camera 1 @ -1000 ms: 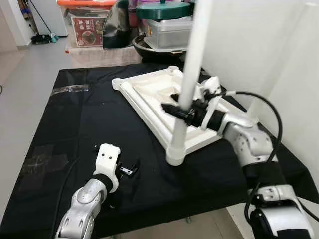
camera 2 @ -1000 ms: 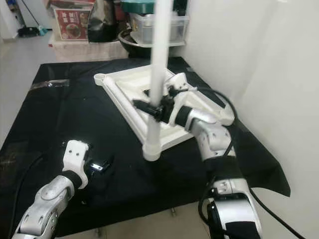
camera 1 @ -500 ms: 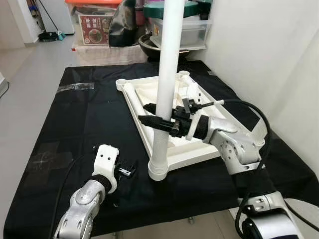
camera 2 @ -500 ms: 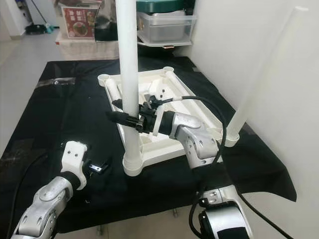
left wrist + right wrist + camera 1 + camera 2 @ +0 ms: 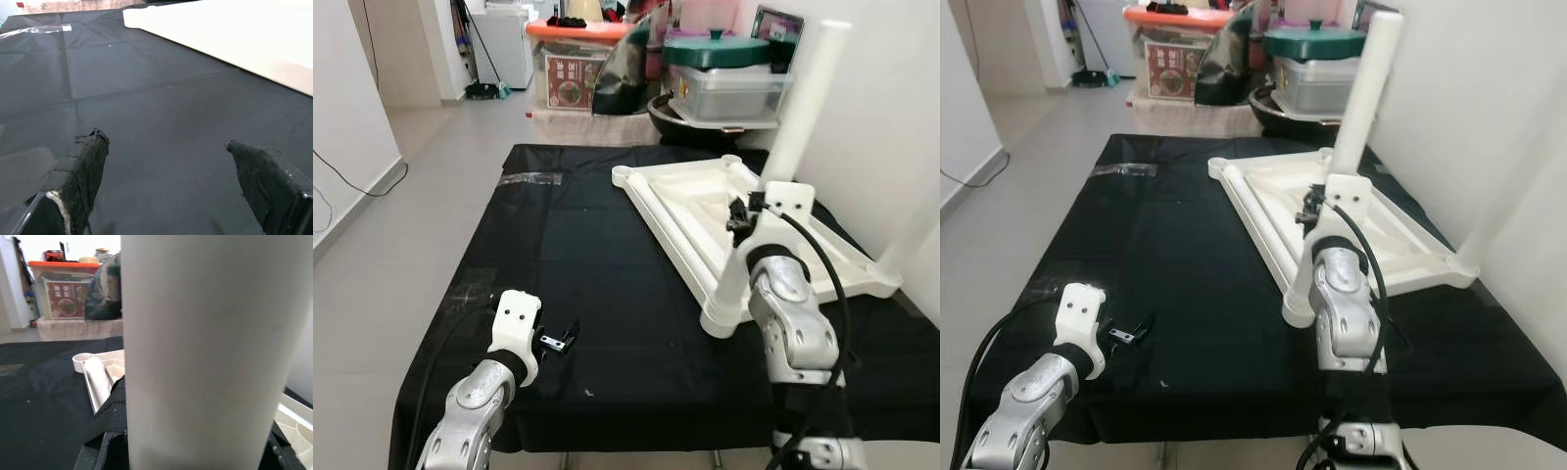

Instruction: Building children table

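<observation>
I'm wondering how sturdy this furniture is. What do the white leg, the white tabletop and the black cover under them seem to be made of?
The leg looks like smooth matte plastic tubing. The upside-down tabletop seems moulded plastic, judging by its ribs and round corner sockets. The black cover looks like thin fabric or sheeting, as it creases and drapes over the edge. The right end effector grips the leg.

I see the upturned table top (image 5: pixel 705 211) lying on the black-covered work table (image 5: pixel 597 255), toward its far right corner. A leg (image 5: pixel 773 186) stands in that piece's near corner socket, leaning away, and my right gripper (image 5: pixel 740 217) sits against it. A second leg (image 5: pixel 1513 186) rises at the right edge. My left gripper (image 5: pixel 560 341) rests near the front left edge. Storage boxes (image 5: pixel 578 69) stand behind the far edge.
</observation>
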You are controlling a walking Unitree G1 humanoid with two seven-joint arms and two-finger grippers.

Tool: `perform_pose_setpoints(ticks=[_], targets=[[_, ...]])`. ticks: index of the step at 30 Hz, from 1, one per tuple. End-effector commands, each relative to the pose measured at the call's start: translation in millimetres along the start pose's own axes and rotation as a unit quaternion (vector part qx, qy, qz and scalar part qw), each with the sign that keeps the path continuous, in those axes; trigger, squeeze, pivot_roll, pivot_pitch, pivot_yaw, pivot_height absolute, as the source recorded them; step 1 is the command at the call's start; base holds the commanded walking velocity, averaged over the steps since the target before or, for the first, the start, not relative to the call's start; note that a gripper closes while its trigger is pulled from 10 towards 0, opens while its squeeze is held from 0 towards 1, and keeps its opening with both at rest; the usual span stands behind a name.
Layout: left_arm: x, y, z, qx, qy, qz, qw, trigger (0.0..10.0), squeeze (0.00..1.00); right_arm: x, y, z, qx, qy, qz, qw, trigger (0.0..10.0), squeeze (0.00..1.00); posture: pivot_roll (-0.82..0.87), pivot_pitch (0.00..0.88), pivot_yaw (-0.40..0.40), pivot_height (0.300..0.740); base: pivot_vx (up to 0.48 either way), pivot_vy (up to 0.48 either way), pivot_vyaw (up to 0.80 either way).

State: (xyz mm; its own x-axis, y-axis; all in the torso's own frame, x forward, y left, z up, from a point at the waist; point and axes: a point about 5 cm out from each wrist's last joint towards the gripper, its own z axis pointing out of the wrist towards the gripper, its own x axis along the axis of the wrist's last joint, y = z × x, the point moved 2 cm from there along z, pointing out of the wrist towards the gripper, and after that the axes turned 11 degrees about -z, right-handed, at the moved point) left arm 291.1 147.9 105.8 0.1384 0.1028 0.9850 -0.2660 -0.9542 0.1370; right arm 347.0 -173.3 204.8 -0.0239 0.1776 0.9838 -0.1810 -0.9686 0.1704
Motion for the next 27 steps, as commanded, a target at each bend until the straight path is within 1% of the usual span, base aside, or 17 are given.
perform_pose_setpoints(ticks=[1, 3, 4, 5, 6, 7, 9, 10, 12, 13, 15, 16, 17, 22, 25, 26, 27], targets=[[-4, 3.1, -0.1, -0.007, -0.011, 0.000, 1.000, 10.0, 0.00, -32, -10.7, -7.3, 0.026, -0.068, -0.018, 0.997, 10.0, 0.00, 0.00, 0.000, -0.049, 0.740, 0.000, 0.000, 0.00], [-4, 3.7, 0.0, -0.008, -0.011, 0.000, 1.000, 10.0, 0.00, -26, -16.8, -7.7, 0.035, -0.056, -0.003, 0.998, 10.0, 0.00, 0.00, 0.000, -0.049, 0.740, 0.000, 0.000, 0.00], [-4, 4.2, 1.5, -0.010, -0.011, 0.000, 1.000, 10.0, 0.00, -8, -21.4, -3.0, 0.062, -0.019, 0.010, 0.998, 10.0, 1.00, 0.00, 0.000, -0.048, 0.740, 0.000, 0.000, 0.00], [-3, 4.3, 2.9, -0.011, -0.010, 0.000, 1.000, 10.0, 0.00, 13, -26.6, 1.8, 0.103, 0.022, 0.022, 0.994, 10.0, 1.00, 0.00, 0.000, -0.049, 0.740, 0.000, 0.000, 0.00], [-3, 4.3, 2.9, -0.011, -0.010, 0.000, 1.000, 10.0, 0.00, 13, -26.6, 1.8, 0.103, 0.022, 0.022, 0.994, 10.0, 1.00, 0.00, 0.000, -0.049, 0.740, 0.000, 0.000, 0.00], [-2, 3.7, 3.9, -0.011, -0.009, 0.001, 1.000, 10.0, 0.00, 36, -34.8, 7.1, 0.185, 0.070, 0.026, 0.980, 10.0, 0.00, 0.00, 0.000, -0.052, 0.740, 0.000, 0.000, 0.00], [-1, 3.1, 4.8, -0.010, -0.008, 0.001, 1.000, 10.0, 0.00, 61, -48.0, 2.1, 0.347, 0.136, 0.006, 0.928, 10.0, 0.00, 0.00, 0.000, -0.053, 0.740, 0.000, 0.000, 0.00], [-1, 3.5, 4.9, -0.010, -0.008, 0.001, 1.000, 10.0, 0.00, 62, -50.2, -7.8, 0.421, 0.160, -0.018, 0.892, 10.0, 0.00, 0.01, 0.000, -0.058, 0.740, 0.000, 0.000, 0.00], [-2, 4.8, 4.9, -0.011, -0.007, 0.001, 1.000, 10.0, 0.00, 52, -52.2, -20.4, 0.509, 0.161, -0.051, 0.844, 10.0, 0.00, 0.02, 0.000, -0.070, 0.740, 0.000, 0.000, 0.00], [-2, 4.8, 4.9, -0.011, -0.007, 0.001, 1.000, 10.0, 0.00, 52, -52.2, -20.4, 0.509, 0.161, -0.051, 0.844, 10.0, 0.00, 0.02, 0.000, -0.070, 0.740, 0.000, 0.000, 0.00], [-2, 5.1, 4.6, -0.010, -0.006, 0.001, 1.000, 10.0, 0.00, 38, -54.3, -21.9, 0.548, 0.136, -0.074, 0.822, 10.0, 0.00, 0.02, 0.000, -0.075, 0.740, 0.000, 0.000, 0.00], [-2, 5.1, 4.6, -0.010, -0.006, 0.001, 1.000, 10.0, 0.00, 38, -54.3, -21.9, 0.548, 0.136, -0.074, 0.822, 10.0, 0.00, 0.02, 0.000, -0.075, 0.740, 0.000, 0.000, 0.00], [-2, 4.4, 4.4, -0.007, -0.005, 0.000, 1.000, 10.0, 0.00, 31, -57.5, -19.4, 0.562, 0.122, -0.081, 0.814, 10.0, 0.00, 0.03, 0.000, -0.079, 0.740, 0.000, 0.000, 0.00], [-1, 4.3, 2.6, -0.003, -0.003, 0.000, 1.000, 10.0, 0.00, 24, -73.5, -10.2, 0.570, 0.108, -0.080, 0.810, 10.0, 0.00, 0.05, 0.000, -0.092, 0.740, 0.000, 0.000, 0.00], [-1, 3.4, 0.9, -0.001, -0.003, 0.001, 1.000, 10.0, 0.00, 33, -87.0, -13.0, 0.586, 0.128, -0.059, 0.798, 10.0, 0.00, 0.06, 0.000, -0.094, 0.740, 0.000, 0.000, 0.00], [-1, 2.5, 0.2, 0.001, -0.004, 0.001, 1.000, 10.0, 0.00, 37, -90.5, -15.2, 0.598, 0.141, -0.046, 0.788, 6.6, 0.00, 0.06, 0.000, -0.094, 0.740, 0.000, 0.000, 0.00], [-1, 1.6, -0.6, 0.002, -0.004, 0.002, 1.000, 10.0, 0.00, 41, -92.0, -15.3, 0.598, 0.148, -0.022, 0.788, 0.0, 0.00, 0.06, 0.000, -0.094, 0.740, 0.000, 0.000, 0.00]])
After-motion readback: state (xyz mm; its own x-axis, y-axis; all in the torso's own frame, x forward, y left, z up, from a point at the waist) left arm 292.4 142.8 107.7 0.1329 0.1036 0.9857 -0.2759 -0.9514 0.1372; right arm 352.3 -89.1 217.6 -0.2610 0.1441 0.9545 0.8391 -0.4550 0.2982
